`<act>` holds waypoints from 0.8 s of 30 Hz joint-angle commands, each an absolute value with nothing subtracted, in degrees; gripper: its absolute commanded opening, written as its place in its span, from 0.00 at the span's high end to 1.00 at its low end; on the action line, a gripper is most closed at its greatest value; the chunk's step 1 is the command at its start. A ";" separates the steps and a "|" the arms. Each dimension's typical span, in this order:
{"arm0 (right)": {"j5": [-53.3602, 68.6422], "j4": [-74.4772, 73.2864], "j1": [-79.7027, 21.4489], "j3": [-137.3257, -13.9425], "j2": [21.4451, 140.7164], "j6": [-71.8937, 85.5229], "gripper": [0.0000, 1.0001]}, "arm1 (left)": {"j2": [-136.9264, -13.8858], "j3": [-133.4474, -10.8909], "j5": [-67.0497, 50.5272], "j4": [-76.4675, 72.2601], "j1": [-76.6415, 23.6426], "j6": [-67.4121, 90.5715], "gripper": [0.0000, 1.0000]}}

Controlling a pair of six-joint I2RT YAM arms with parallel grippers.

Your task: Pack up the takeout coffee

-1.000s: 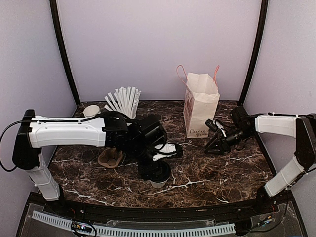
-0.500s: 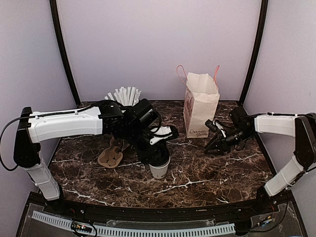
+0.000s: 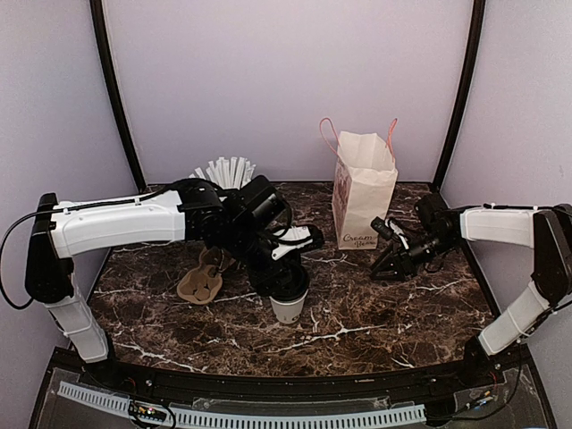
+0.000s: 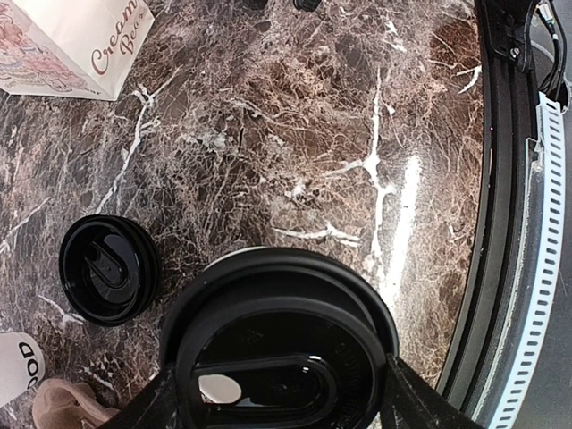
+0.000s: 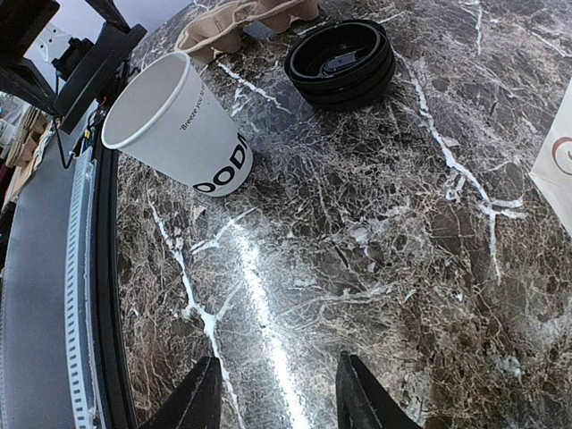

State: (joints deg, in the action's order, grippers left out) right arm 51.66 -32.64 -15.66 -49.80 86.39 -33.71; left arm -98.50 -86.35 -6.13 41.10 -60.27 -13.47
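Observation:
The white paper cup (image 3: 288, 308) with dark lettering near its base stands upright at the table's front middle. In the right wrist view the cup (image 5: 192, 134) has an open mouth with no lid on it. My left gripper (image 3: 281, 284) is directly over it, shut on a black dome lid (image 4: 277, 349) held by its sides just above the rim. My right gripper (image 3: 382, 266) is open and empty, low over the table right of the paper bag (image 3: 362, 192). Its fingertips (image 5: 201, 389) frame bare marble.
A stack of black lids (image 4: 107, 268) lies beside the cup, behind it. A brown cardboard cup carrier (image 3: 198, 286) lies to the left. A cup of white straws (image 3: 225, 172) stands at the back. Another lettered white cup (image 4: 16, 366) shows beside the carrier.
My left arm has swung up and back, and its gripper now sits higher over the cup, so more of the cup shows. The right arm has not moved.

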 commanded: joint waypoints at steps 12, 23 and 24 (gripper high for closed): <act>52.63 -33.53 -15.95 -50.89 86.85 -34.54 0.55 | -99.67 -85.26 -6.87 41.62 -60.03 -12.33 0.30; 52.56 -33.59 -15.99 -50.93 86.92 -34.71 0.55 | -100.67 -84.99 -5.34 41.43 -59.79 -12.98 0.30; 52.56 -33.58 -15.98 -50.89 86.91 -34.72 0.55 | -100.71 -84.92 -5.26 41.38 -59.78 -13.04 0.30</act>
